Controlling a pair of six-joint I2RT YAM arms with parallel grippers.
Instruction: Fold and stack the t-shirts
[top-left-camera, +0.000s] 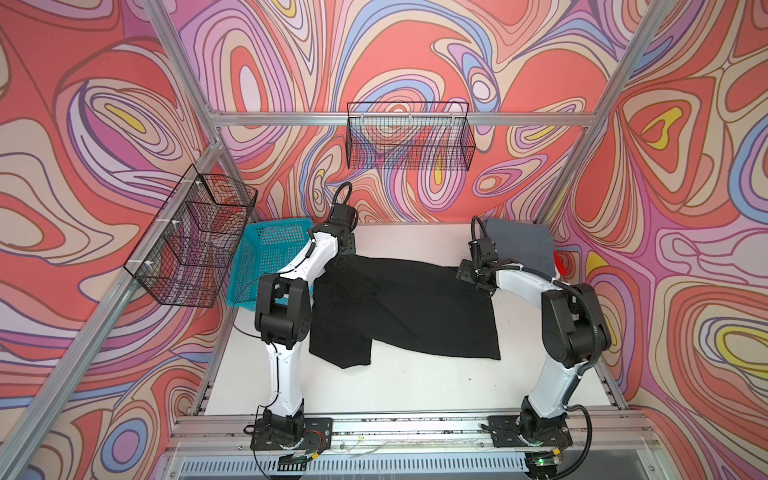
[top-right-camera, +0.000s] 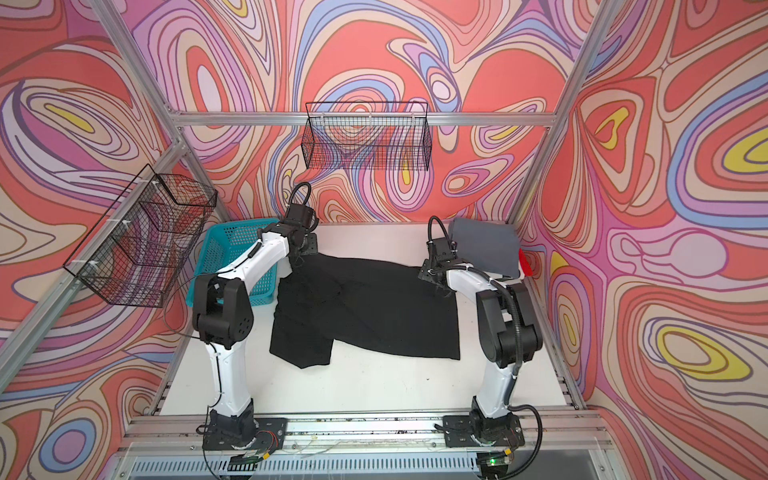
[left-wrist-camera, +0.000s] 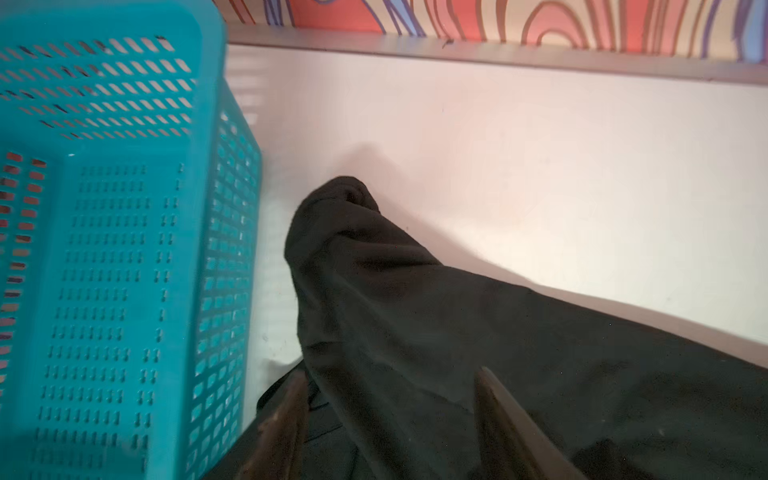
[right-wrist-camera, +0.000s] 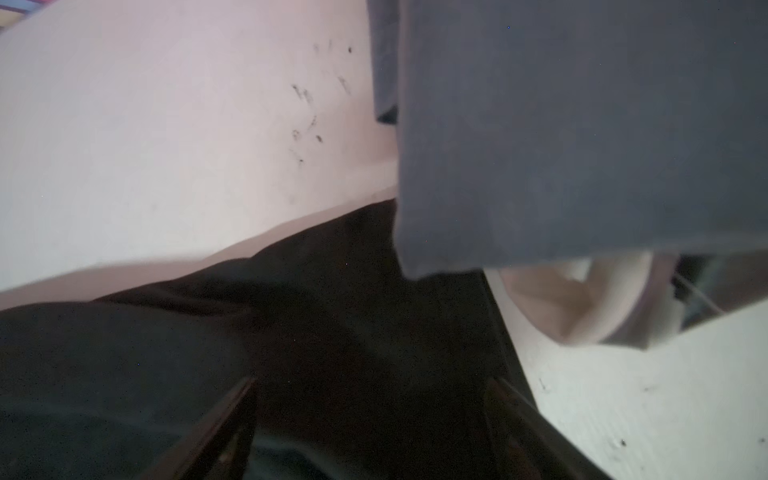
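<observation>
Your white counter (top-left-camera: 415, 386) is smooth and matte, with a few dark scuffs. The black t-shirt (top-left-camera: 415, 307) is the biggest thing on it. It is soft, limp cloth spread flat in the middle, and its long axis runs across the counter from the left arm's side to the right arm's. One flap on the left side turns toward the near edge. You cannot tell from these views which end is the neck.

Two black wire-mesh baskets hang on the frame, one on the back rail (top-left-camera: 409, 137) and one on the left rail (top-left-camera: 195, 237). The turquoise basket (top-left-camera: 266, 249) is rigid perforated plastic, and it stands at the far left just beside the black shirt. The grey t-shirt (top-left-camera: 519, 245) lies folded into a neat rectangle at the far right corner, with a sliver of red cloth (top-left-camera: 562, 266) at its outer edge.

Your left hand (left-wrist-camera: 390, 374) stands partly open, with a bunched black corner lying loose between its fingers. Your right hand (right-wrist-camera: 372, 380) is spread wide, low over the black shirt's far right corner and next to the grey fold.
</observation>
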